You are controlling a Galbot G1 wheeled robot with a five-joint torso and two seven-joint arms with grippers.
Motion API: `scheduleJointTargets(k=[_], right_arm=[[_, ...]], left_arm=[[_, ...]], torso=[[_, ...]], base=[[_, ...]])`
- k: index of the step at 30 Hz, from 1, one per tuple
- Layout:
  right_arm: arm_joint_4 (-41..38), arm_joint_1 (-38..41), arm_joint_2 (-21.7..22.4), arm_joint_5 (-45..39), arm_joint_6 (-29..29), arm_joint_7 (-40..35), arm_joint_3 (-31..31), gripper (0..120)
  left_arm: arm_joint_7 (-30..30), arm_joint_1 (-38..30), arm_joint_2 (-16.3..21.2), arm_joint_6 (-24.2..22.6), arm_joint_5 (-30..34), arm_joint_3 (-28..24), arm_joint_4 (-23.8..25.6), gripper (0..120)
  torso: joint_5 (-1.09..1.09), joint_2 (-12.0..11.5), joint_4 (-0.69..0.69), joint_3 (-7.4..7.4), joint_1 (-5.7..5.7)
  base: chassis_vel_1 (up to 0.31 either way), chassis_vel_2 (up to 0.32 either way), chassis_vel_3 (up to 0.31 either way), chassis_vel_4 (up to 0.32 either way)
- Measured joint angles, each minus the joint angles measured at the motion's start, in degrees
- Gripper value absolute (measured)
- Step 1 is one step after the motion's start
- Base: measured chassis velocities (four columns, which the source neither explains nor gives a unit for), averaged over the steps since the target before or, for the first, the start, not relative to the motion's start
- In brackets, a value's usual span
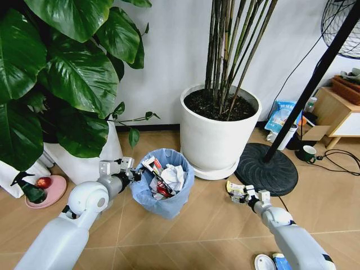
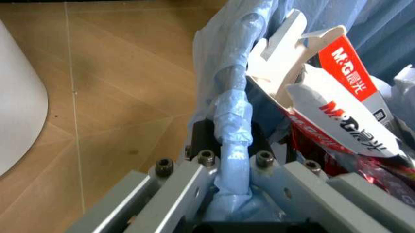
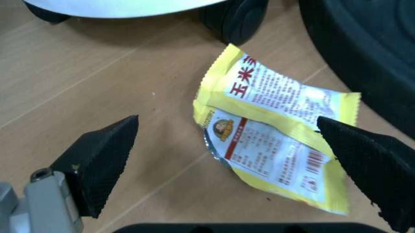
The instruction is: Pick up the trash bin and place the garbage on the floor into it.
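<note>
Small round trash bin with crinkly pale blue bag [image 1: 163, 190] sits on tan herringbone wood-look floor [image 1: 214, 219], between large leafy plant and big white plant pot [image 1: 218, 132], stuffed with paper and red-white wrappers. Left gripper [image 1: 133, 174] clenched on bin rim, blue bag pinched between fingers [image 2: 198, 167]. Right gripper [image 1: 236, 192] low over floor near black fan base [image 1: 267, 169], jaws spread wide around yellow snack wrapper [image 3: 275, 124] lying flat. White round lid [image 1: 264, 262] and blue-white packet [image 1: 281, 261] lie near right arm.

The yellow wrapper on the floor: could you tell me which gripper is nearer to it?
Right. The right gripper hangs open directly over the yellow wrapper, fingers either side. The left gripper is off across the floor, clamped on the trash bin rim.
</note>
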State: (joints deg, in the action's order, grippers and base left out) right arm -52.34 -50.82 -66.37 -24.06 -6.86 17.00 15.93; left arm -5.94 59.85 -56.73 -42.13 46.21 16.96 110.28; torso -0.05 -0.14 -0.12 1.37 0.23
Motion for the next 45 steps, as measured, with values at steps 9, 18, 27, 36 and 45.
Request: scheduleJointTargets(k=[9, 18, 27, 36, 45], right_arm=[[5.21, 2.59, -1.67, 1.28, 0.89, -0.48, 1.18, 100], [8.92, 4.47, -3.01, 1.63, 1.24, -0.49, 1.65, 100], [12.50, 6.69, -4.28, 1.79, 1.53, -0.45, 1.94, 84], [13.43, 7.25, -4.69, 2.10, 1.89, -0.67, 2.29, 48], [12.40, 5.86, -4.66, 2.32, 1.40, -1.44, 2.67, 7]], left_arm=[[0.14, -0.25, -0.38, 0.00, -0.22, -0.16, -0.51, 0], [0.90, -0.63, -0.69, 0.00, -0.77, -0.39, -1.06, 0], [1.08, -0.70, -0.65, 0.00, -0.80, -0.33, -1.27, 0], [1.46, -1.03, -0.62, 0.00, -0.80, -0.24, -1.57, 0], [1.84, -0.99, -0.51, 0.00, -0.91, -0.07, -1.65, 0]], torso=[[0.00, 0.00, 0.00, 0.00, 0.00], [0.00, 0.00, 0.00, 0.00, 0.00], [0.00, 0.00, 0.00, 0.00, 0.00], [0.00, 0.00, -0.01, 0.00, 0.00], [0.00, 0.00, 0.00, -0.01, -0.01]], base=[[0.000, 0.000, 0.000, 0.000], [0.000, 0.000, 0.000, 0.000], [0.000, 0.000, 0.000, 0.000], [0.000, 0.000, 0.000, 0.000], [0.000, 0.000, 0.000, 0.000]])
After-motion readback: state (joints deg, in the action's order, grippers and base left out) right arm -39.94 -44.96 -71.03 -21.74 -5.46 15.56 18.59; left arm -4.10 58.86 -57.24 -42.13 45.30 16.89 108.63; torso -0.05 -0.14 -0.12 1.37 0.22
